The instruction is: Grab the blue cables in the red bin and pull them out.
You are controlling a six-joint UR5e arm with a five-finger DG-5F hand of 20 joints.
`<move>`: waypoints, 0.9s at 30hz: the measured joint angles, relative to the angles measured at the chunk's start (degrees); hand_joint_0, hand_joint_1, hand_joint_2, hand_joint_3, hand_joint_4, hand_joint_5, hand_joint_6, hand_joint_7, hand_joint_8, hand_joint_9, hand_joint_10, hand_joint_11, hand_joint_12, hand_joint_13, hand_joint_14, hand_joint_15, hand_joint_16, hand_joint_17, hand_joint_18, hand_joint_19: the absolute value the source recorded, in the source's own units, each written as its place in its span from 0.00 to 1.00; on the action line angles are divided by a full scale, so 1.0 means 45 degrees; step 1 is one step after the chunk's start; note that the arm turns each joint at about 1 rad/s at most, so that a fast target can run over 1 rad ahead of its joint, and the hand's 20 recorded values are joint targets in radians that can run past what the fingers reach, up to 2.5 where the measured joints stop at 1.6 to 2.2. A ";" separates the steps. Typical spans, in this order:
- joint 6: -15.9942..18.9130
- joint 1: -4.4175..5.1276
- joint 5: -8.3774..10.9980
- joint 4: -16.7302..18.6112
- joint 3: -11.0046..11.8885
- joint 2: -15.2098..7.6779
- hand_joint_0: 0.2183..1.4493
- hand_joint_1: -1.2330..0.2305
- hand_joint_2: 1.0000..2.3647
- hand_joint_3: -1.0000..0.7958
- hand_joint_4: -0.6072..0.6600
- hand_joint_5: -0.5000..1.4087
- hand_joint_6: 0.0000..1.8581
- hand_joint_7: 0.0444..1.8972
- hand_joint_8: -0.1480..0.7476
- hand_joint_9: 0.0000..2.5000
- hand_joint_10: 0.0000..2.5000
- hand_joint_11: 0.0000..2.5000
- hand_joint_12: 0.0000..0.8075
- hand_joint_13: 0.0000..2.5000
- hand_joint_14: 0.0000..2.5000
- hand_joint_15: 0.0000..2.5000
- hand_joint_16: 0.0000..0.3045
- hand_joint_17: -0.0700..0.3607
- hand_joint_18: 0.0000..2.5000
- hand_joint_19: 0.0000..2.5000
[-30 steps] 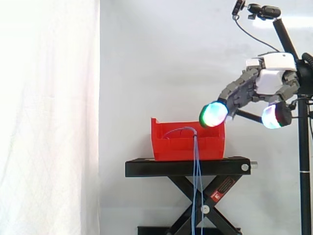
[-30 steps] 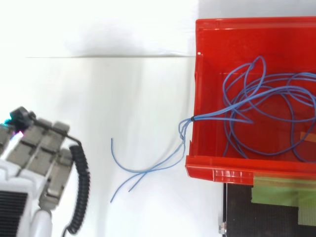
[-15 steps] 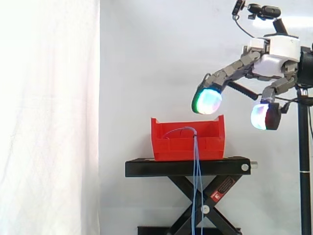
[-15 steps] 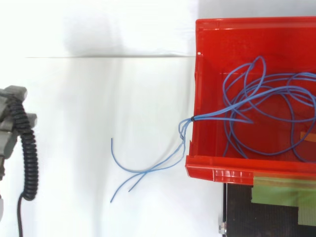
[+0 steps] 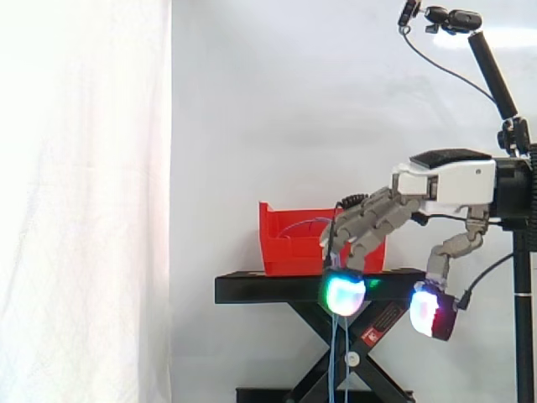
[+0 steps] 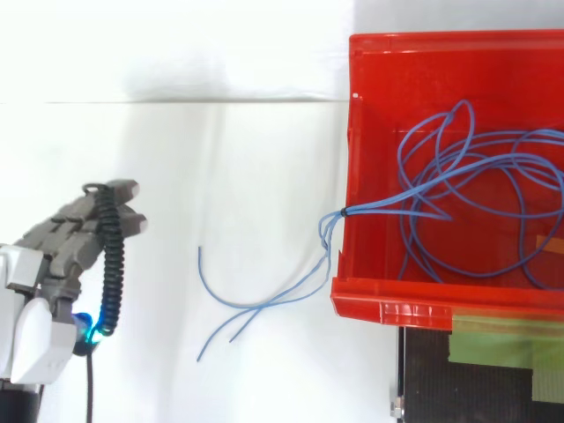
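Note:
A red bin [image 5: 289, 252] stands on a black stand [image 5: 252, 288]. Thin blue cables [image 6: 458, 176] lie looped inside it. A bunch of them crosses the bin's left wall [image 6: 342, 176] and hangs down outside, with the loose cable ends [image 6: 256, 304] spread below; in the side view these strands [image 5: 336, 353] drop past the stand. My hand [image 5: 445, 180] hangs low, level with the stand's top, fingers relaxed and sloping down, thumb apart, holding nothing. From above, the hand [image 6: 62, 247] is far left of the bin and left of the loose cable ends, apart from them.
The stand is a scissor lift with crossed legs [image 5: 352, 344]. A strip of green tape [image 6: 502, 339] lies on its top by the bin. A black pole [image 5: 522, 277] carrying a camera stands at the right edge. A white curtain [image 5: 84, 201] hangs behind.
The hand has dropped from above the bin's rim to the height of the stand's top, its fingers now pointing downward. From above it has come further into view from the left. The cables have not moved.

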 measured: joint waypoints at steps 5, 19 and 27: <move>-0.1307 0.0031 -0.0072 -0.1525 0.0129 -0.0059 0.39 0.10 0.00 0.00 0.53 0.67 0.01 0.26 0.42 0.23 0.01 0.14 0.44 0.19 0.01 0.13 0.17 0.43 0.20 0.23; 0.0451 0.0026 0.0316 -0.3580 0.0313 -0.0066 0.40 0.12 0.00 0.00 0.54 0.66 0.01 0.25 0.42 0.23 0.01 0.14 0.45 0.19 0.01 0.12 0.17 0.43 0.20 0.23; -0.1335 -0.0092 0.0261 -0.1731 0.0710 -0.0066 0.40 0.12 0.00 0.00 0.54 0.66 0.01 0.25 0.42 0.23 0.01 0.14 0.45 0.19 0.01 0.13 0.17 0.44 0.21 0.23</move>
